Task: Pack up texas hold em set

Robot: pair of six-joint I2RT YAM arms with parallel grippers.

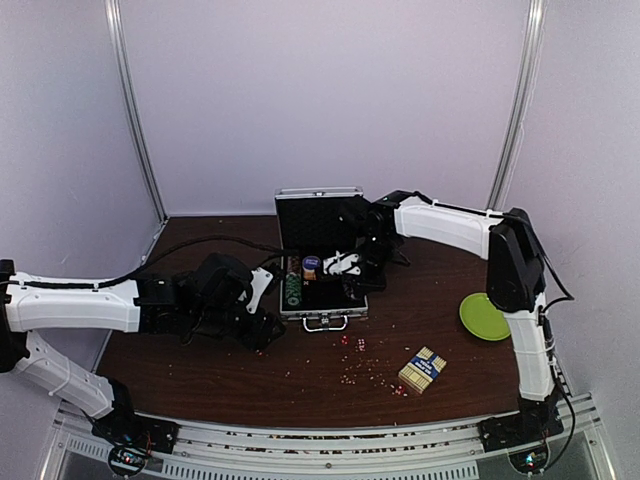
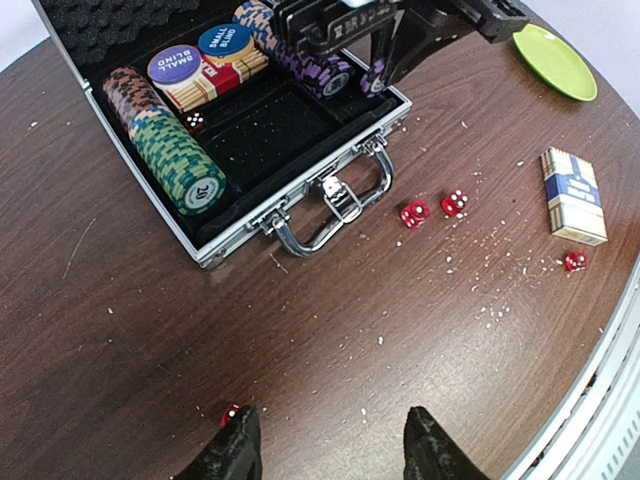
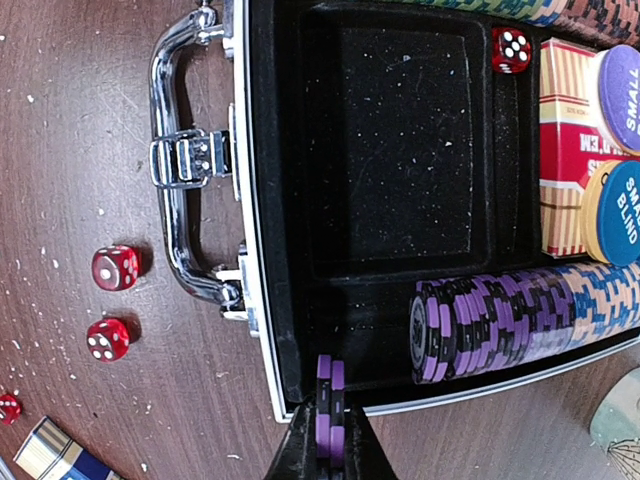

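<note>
Firstly, your right gripper (image 3: 330,440) was closed narrow on 2 purple chips (image 3: 330,395), held on edge above one side wall of the silver case (image 3: 255,300). Just inside that wall lay a chip row (image 3: 520,320), purple at the handle end and blue-and-orange further back. The case sat open on the table (image 1: 200,375), lid upright at the back and handle (image 2: 335,215) facing the arms. Along the opposite wall lay a row of green and brown chips (image 2: 160,140). Between the 2 rows, toward the back, sat a red-and-tan striped box (image 3: 565,130) with a purple button (image 2: 180,65) and a blue button (image 2: 225,42) on it, both marked SMALL BLIND. 1 red die (image 3: 511,49) lay in the case just beside that box. Your left gripper (image 2: 330,450) was spread wide with nothing between its fingers, low over the table in front of the case and apart from it. A second die (image 2: 230,413) lay at one fingertip; touching or just beside, I could not tell. Outside the case, 2 dice (image 2: 414,213) lay near the handle, the blue-and-tan card box (image 2: 573,195) lay flat further right, and a last die (image 2: 575,261) sat just beside it. The green plate (image 1: 485,316) sat well apart, at the right.
</note>
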